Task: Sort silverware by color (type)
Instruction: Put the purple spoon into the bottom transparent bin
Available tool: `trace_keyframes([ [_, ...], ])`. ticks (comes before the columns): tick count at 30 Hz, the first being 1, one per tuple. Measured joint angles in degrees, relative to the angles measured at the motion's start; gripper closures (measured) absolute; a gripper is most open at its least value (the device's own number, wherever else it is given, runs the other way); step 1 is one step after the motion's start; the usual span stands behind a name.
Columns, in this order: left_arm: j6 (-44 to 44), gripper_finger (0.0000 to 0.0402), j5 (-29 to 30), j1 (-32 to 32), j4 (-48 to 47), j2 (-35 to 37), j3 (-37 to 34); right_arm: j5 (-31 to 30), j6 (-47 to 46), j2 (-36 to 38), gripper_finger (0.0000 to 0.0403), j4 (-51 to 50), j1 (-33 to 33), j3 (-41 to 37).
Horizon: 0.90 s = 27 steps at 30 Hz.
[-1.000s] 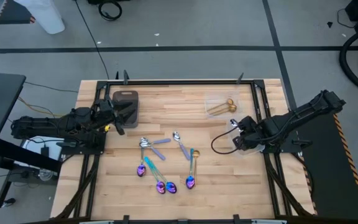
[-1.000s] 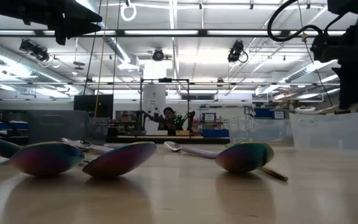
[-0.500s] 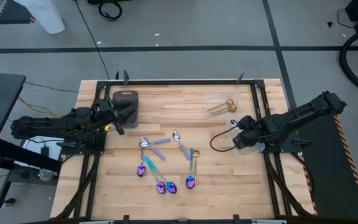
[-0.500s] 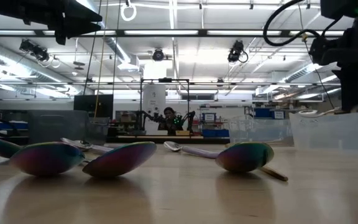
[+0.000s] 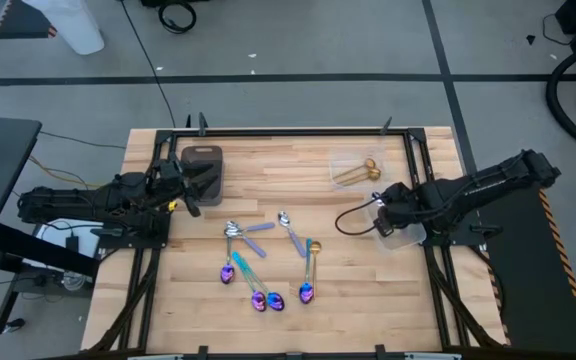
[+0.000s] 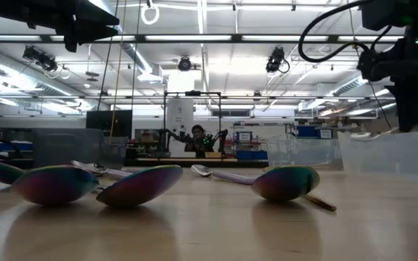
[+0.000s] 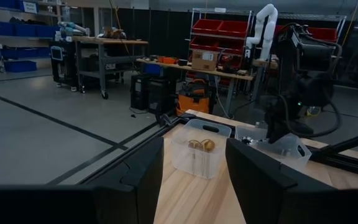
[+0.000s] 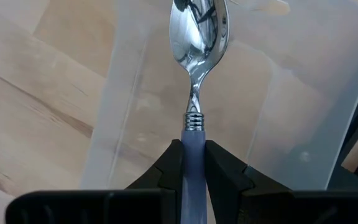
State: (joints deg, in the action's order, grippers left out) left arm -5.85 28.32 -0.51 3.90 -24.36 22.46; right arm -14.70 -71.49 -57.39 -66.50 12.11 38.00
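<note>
My two arms [image 5: 78,203] are matte black, jointed and boxy, a black cable [image 5: 353,218] looping off the right wrist, a small yellow mark near the left, my fingers [image 8: 229,177] dark and wedge-shaped

Two gold spoons [image 7: 201,145] lie in a clear container [image 7: 199,149].

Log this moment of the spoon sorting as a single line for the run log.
right gripper: shut on silver spoon, over clear bin | left gripper: open, waiting at table's left | gold spoons: in far bin
</note>
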Motion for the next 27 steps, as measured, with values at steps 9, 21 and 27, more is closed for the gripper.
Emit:
trace_keyframes([
  [9, 0.00, 0.0219, 0.02, 0.02, 0.00, 0.00, -0.02, 1.51, 1.65, 0.00, 0.0343, 0.02, -1.66, 0.02],
  [21, 0.00, 0.0219, 0.02, 0.00, -0.02, -0.02, 0.00, 1.50, 1.67, 0.00, 0.0306, 0.04, -1.61, 0.02],
  [27, 0.00, 0.0219, 0.02, 0.00, -0.02, -0.02, 0.00, 1.51, 1.88, 0.00, 0.0295, 0.04, -1.61, 0.02],
])
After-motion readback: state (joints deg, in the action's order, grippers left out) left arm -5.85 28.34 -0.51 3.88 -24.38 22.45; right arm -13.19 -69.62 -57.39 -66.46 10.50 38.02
